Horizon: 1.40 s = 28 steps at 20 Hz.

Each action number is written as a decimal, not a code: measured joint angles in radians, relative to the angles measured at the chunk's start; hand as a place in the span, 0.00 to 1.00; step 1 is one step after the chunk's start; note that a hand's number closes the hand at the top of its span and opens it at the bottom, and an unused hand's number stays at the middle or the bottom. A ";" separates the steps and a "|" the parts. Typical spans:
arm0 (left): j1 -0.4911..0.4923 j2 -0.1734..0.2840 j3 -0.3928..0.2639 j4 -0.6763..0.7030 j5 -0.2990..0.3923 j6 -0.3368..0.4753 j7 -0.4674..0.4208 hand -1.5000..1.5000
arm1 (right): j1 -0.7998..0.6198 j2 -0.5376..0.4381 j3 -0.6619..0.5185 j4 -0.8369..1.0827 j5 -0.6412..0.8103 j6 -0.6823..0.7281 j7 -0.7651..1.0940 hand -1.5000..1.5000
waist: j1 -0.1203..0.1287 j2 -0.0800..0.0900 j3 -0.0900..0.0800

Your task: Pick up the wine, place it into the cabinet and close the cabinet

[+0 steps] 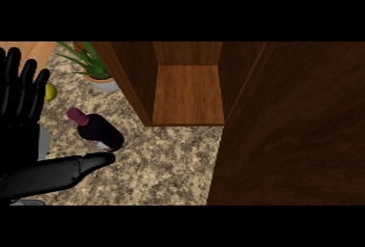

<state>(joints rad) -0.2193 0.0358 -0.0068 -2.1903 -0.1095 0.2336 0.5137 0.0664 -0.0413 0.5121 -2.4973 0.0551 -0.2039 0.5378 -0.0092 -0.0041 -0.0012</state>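
The wine bottle [96, 129] stands on the speckled counter [167, 164], left of the cabinet [187, 91] and clear of it. Its dark red cap points toward the upper left of the head view.

The cabinet is open; its wooden interior shelf is visible. The cabinet door [292, 125] is swung out and fills the right side of the view.

The left hand [21, 91] shows at the left edge with its fingers straight and spread, pointing upward. Its thumb [71, 169] extends to the right, the tip lying just below the bottle's base. The fingers hold nothing.

The right hand does not show.

A potted plant [92, 65] stands on the counter beyond the bottle, beside the cabinet's left wall. A yellow object [50, 91] is partly hidden behind the left hand.
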 measured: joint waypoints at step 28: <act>0.161 0.009 0.148 0.328 0.120 -0.088 -0.386 0.00 | -0.123 -0.124 0.077 -0.012 0.047 -0.194 0.098 0.00 | -0.006 -0.002 -0.001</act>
<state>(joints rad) -0.0581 0.0443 0.1415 -1.8627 0.0100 0.1458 0.1276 -0.0562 -0.1648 0.5887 -2.5091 0.1017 -0.3978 0.6360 -0.0154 -0.0058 -0.0020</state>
